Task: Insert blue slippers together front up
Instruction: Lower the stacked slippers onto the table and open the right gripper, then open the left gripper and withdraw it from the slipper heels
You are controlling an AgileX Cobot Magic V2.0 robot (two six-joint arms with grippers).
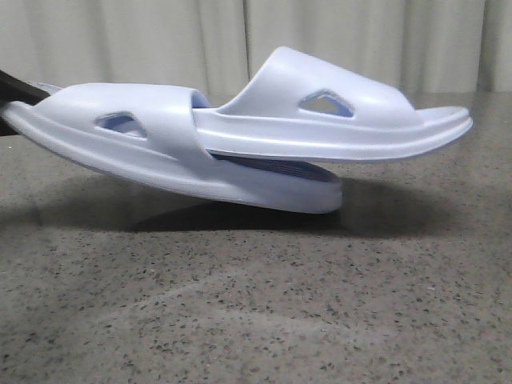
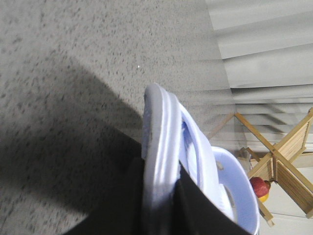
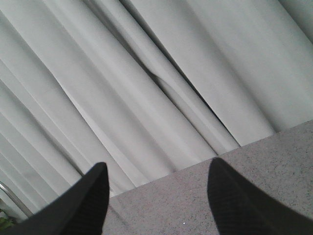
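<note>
Two pale lavender-blue slippers are nested together in the front view. One slipper (image 1: 152, 136) lies lower left and tilts down to the right. The other slipper (image 1: 336, 120) passes under its strap and sticks out to the right, almost level. My left gripper (image 2: 161, 196) is shut on the toe end of the lower slipper (image 2: 159, 132) and holds the pair just over the table. It shows only as a black sliver at the far left of the front view (image 1: 14, 90). The second slipper (image 2: 234, 186) lies through the held one's strap. My right gripper (image 3: 156, 191) is open, empty and faces the curtain.
The speckled grey table (image 1: 256, 304) lies under the slippers, with their shadow on it. A pleated curtain (image 1: 160, 40) hangs behind. A wooden rack (image 2: 279, 161) and a red and yellow toy (image 2: 259, 188) sit beyond the table in the left wrist view.
</note>
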